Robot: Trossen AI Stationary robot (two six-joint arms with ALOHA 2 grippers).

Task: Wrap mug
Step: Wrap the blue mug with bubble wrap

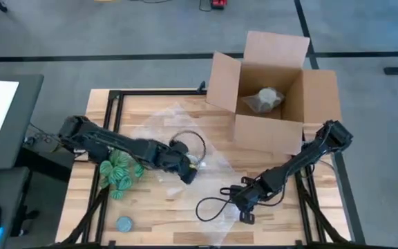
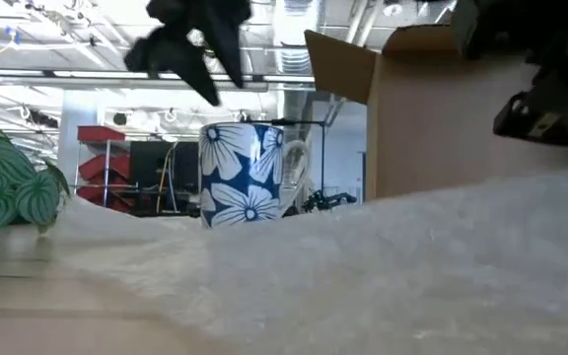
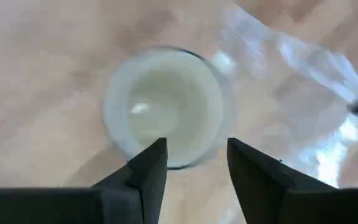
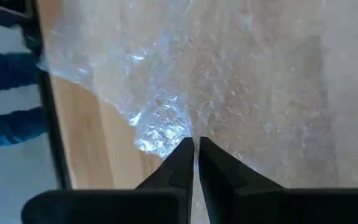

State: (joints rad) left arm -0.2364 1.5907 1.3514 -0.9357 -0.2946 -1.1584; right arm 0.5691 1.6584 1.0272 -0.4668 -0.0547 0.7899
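The mug (image 2: pixel 249 174), blue with white flowers outside and cream inside (image 3: pixel 166 115), stands upright on a clear bubble-wrap sheet (image 2: pixel 383 266) in the middle of the table. My left gripper (image 3: pixel 197 149) hovers open just above the mug's rim, pointing down, and largely hides the mug (image 1: pixel 199 163) in the high view. My right gripper (image 4: pixel 195 142) is near the table's front right (image 1: pixel 244 206), shut on the sheet. My right gripper pinches a crumpled bit of the bubble wrap (image 4: pixel 166 127) close to the sheet's edge between its two fingers. The held side rises off the table (image 2: pixel 521 197), while the rest of the sheet lies flat under the mug.
An open cardboard box (image 1: pixel 271 104) with a wrapped item (image 1: pixel 268 99) inside stands at the far right. Green patterned leaves (image 1: pixel 119 173) lie at the left, a flat grey-blue disc (image 1: pixel 124 223) near the front left. A black cable loop (image 1: pixel 213 206) lies beside my right gripper.
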